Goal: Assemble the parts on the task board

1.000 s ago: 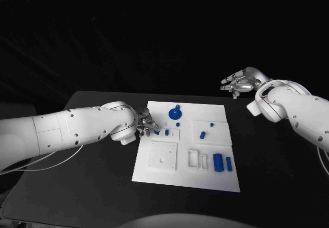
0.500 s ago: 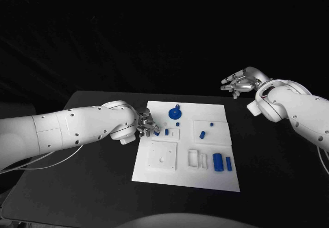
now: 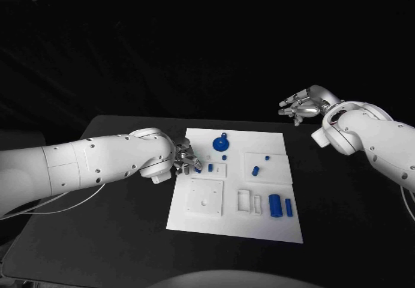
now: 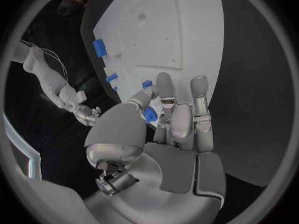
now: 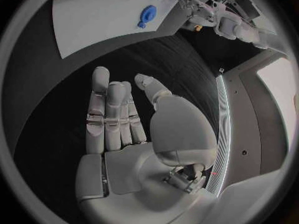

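On the black table [image 3: 113, 240] the white task board [image 3: 233, 225] lies in the middle, long side running away from the robot. Left hand [image 3: 183, 157] sits at the board's left edge near its far half, thumb and a finger pinched on a small blue part [image 4: 149, 115], held just above the board surface; other fingers straight beside it. Left forearm covers the table just left of the board. On the board: a round blue disc part [image 3: 221, 143] near the far edge, a small blue peg [image 3: 210, 167] just right of the left hand's fingertips, a tiny blue peg [image 3: 224, 157] between disc and that peg, a blue piece [image 3: 255, 171] in the raised white block toward the board's right side, two upright blue bars [image 3: 281, 206] at the near right. A white square plate [image 3: 206, 195] with holes sits near-left on the board, white slotted holder [image 3: 249, 201] beside it. Right hand [image 3: 303, 103] hangs in the air well beyond the board's far right corner, fingers apart, lightly curled, holding nothing; wrist view shows its fingers side by side, palm empty.
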Motion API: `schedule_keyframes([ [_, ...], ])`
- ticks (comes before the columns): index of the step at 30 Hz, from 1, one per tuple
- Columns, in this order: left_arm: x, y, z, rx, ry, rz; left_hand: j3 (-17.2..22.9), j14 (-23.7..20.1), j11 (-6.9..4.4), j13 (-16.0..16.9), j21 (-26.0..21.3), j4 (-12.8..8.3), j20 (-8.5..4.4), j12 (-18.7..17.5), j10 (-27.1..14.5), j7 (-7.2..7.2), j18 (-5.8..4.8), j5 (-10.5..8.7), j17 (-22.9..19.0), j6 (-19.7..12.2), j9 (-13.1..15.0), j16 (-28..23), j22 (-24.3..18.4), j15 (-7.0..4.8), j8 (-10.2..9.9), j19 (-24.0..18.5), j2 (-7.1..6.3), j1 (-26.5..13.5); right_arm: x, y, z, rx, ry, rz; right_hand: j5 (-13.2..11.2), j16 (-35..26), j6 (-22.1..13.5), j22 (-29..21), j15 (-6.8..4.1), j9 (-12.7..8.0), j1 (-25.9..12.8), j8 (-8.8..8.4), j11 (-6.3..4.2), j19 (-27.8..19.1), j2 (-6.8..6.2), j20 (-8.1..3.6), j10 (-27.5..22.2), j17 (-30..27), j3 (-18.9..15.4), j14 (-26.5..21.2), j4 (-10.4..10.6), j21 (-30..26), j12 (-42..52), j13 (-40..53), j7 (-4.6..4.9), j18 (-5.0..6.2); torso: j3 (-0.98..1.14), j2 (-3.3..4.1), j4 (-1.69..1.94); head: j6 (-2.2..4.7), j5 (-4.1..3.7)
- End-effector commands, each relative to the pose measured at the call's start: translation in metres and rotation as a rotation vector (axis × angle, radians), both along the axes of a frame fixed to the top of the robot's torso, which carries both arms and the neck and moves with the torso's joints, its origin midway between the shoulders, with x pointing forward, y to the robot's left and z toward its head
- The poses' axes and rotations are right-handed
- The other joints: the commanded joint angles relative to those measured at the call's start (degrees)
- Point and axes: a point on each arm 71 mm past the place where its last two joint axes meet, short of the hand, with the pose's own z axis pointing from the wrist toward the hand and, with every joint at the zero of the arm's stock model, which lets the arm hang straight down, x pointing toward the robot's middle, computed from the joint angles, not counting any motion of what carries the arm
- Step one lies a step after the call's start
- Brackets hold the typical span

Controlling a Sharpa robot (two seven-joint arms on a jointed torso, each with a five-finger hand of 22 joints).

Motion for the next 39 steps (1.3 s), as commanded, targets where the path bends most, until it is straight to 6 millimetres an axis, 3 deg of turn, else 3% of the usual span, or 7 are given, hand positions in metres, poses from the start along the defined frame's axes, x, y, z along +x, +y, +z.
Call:
schedule_keyframes([
  [1, -0.003, 0.000, -0.004, -0.022, -0.008, 0.019, 0.3, 0.0, -1.81, 0.1, -0.2, -0.1, -0.27, -0.1, 1.7, -7.19, -1.13, -0.23, 0.1, 7.9, 5.3, -0.2, 0.9, -0.27, 0.0, 0.1, -0.30, 0.2, 0.000, 0.001, -0.001, -0.001, 0.005, 0.013, 0.3, -0.2, -0.3, -0.1, -0.11, -0.1, -0.4, -0.19, 0.01, 1.7, -0.07, -0.27, 0.0, -0.1, -0.1, -0.3, 0.3, -0.3, -0.1, -0.1, 0.22, -0.18, -0.03, 0.01, 0.05, 0.06, -0.07],
  [21, -0.012, 0.005, 0.006, -0.206, -0.170, 0.156, 0.8, 0.0, -2.10, 0.5, 0.1, -0.8, 0.55, 0.0, 1.7, -7.53, -0.10, 1.96, 0.5, 9.1, 6.1, 0.3, 1.0, -0.50, 0.1, 0.4, -0.63, -0.3, -0.001, -0.003, -0.002, -0.003, 0.005, 0.007, 0.5, -0.3, -0.2, -0.3, -0.12, -0.1, -0.5, -0.19, 0.00, 1.7, -0.05, -0.28, 0.0, -0.1, 0.0, -0.3, 0.8, -0.4, -0.1, -0.1, 0.20, -0.21, -0.02, 0.00, 0.05, -0.16, -0.14],
  [33, -0.011, 0.006, 0.002, -0.175, -0.139, 0.163, 0.9, 0.0, -2.10, 0.6, 0.2, -1.0, 0.89, 0.0, 1.7, -7.54, 0.21, 2.08, 0.4, 9.2, 6.3, 0.3, 1.0, -0.47, 0.1, 0.2, -0.67, -0.3, -0.001, -0.003, -0.003, -0.003, 0.009, 0.006, 0.6, -0.2, -0.2, -0.3, -0.12, 0.0, -0.6, -0.18, -0.01, 1.7, -0.04, -0.28, 0.0, -0.1, 0.0, -0.3, 0.9, -0.4, -0.1, -0.1, 0.20, -0.22, 0.10, 0.00, 0.08, -0.27, 0.07],
  [39, -0.009, 0.007, 0.002, -0.154, -0.150, 0.161, 1.1, 0.0, -2.00, 0.8, 0.4, -1.2, 1.25, 0.0, 1.7, -7.60, 0.54, 2.44, 0.4, 9.7, 6.3, 0.3, 1.0, -0.36, 0.1, 0.1, -0.81, -0.5, -0.001, -0.003, -0.004, -0.001, 0.009, 0.006, 0.6, -0.2, -0.2, -0.3, -0.12, 0.0, -0.6, -0.18, -0.01, 1.7, -0.04, -0.28, 0.0, -0.1, 0.0, -0.3, 0.9, -0.4, -0.1, -0.1, 0.20, -0.22, 0.07, 0.01, 0.03, -0.39, 0.07],
])
